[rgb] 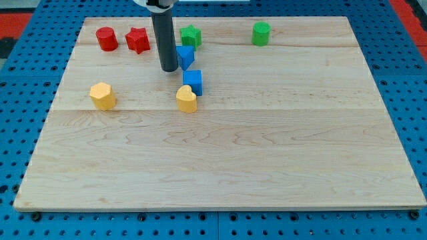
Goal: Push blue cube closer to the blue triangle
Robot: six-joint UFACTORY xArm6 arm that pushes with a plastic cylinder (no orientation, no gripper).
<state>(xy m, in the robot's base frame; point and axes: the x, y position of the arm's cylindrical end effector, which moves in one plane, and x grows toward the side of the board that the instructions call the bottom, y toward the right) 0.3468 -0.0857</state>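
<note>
The blue cube [193, 81] sits on the wooden board [267, 147] left of centre in the upper half. The blue triangle [185, 57] stands just above it, a small gap apart. My tip [169, 69] is down on the board just left of the blue triangle and up-left of the blue cube. The dark rod rises from it to the view's top and hides the triangle's left edge.
A yellow heart-shaped block [187, 99] lies just below-left of the blue cube. A yellow hexagonal block [103, 95] is at the left. Along the top stand a red cylinder [106, 39], a red star [138, 40], a green star [191, 35] and a green cylinder-like block [261, 33].
</note>
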